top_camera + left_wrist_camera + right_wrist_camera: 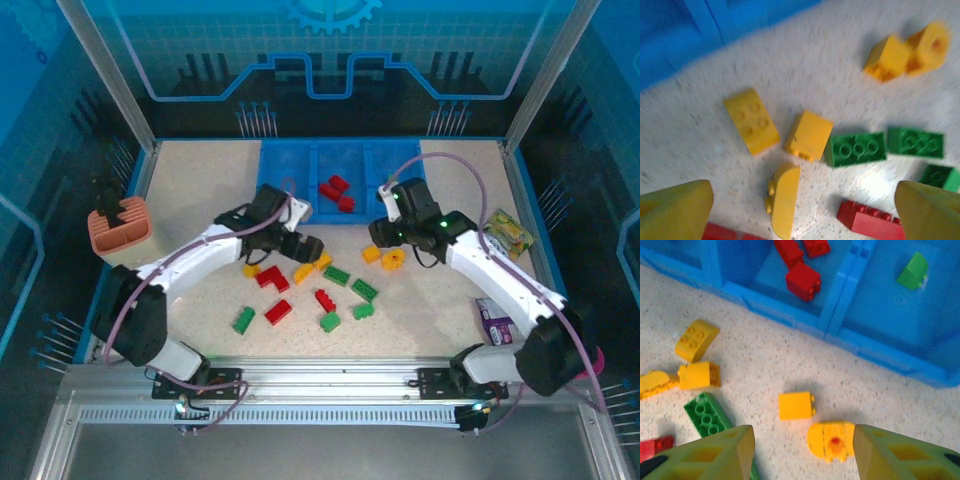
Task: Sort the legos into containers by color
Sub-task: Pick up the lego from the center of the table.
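The blue three-compartment tray [283, 170] stands at the back of the table. Red legos [336, 193] lie in its middle compartment [765, 287], and one green lego [912, 271] lies in the right one. More red, green and yellow legos are scattered on the table in front. My left gripper [303, 247] is open above a rounded yellow lego [784, 200], which lies between its fingers [675, 210] without touching them. My right gripper [384, 243] is open too, with a rounded yellow lego [832, 440] lying on the table below it and a square yellow one [796, 405] just ahead.
A salmon-pink holder [120, 228] stands at the left edge. Two snack packets [510, 232] [495, 322] lie on the right beside my right arm. Green legos [856, 148] and a red one [870, 220] crowd the left gripper's right side.
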You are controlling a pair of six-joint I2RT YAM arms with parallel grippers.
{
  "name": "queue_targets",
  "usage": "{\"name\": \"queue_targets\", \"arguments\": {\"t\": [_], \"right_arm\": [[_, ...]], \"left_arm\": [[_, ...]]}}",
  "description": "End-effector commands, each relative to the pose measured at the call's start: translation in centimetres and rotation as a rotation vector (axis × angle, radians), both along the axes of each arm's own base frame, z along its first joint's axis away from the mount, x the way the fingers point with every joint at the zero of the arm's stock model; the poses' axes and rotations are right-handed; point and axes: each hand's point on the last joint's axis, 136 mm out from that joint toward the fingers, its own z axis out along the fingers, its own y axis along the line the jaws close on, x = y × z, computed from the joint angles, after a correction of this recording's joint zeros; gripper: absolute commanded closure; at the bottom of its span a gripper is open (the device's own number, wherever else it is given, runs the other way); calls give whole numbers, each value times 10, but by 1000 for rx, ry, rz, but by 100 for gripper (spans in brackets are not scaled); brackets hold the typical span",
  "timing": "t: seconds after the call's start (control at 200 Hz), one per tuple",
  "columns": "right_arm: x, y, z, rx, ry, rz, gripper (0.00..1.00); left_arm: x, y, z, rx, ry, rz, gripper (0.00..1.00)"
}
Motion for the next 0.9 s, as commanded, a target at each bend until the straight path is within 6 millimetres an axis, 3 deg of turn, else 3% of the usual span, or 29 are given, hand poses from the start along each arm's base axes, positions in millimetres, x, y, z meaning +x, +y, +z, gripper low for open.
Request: {"name": "queue_targets", "arguments": {"t": [0.0, 0.245, 0.49, 0.63, 0.721, 0.896], "right_arm": [[-24, -12, -3, 18, 37, -50, 44], [-43, -30, -5, 3, 47, -85, 42], [-44, -23, 0, 21, 38, -37, 38], [-54, -23, 12, 33, 44, -5, 13], [-59, -21, 21, 51, 32, 17, 3], [-61, -26, 28, 40, 2, 19, 0]], "left_arm": [[-13, 19, -39, 176, 45, 24, 14], [-27, 14, -72, 211, 136, 48, 30], [-29, 4, -95, 289, 163, 28, 40], [-27, 7, -99, 332, 159, 40, 56], [-27, 5, -101, 330, 165, 41, 69], [-24, 8, -92, 345, 151, 60, 83]]}}
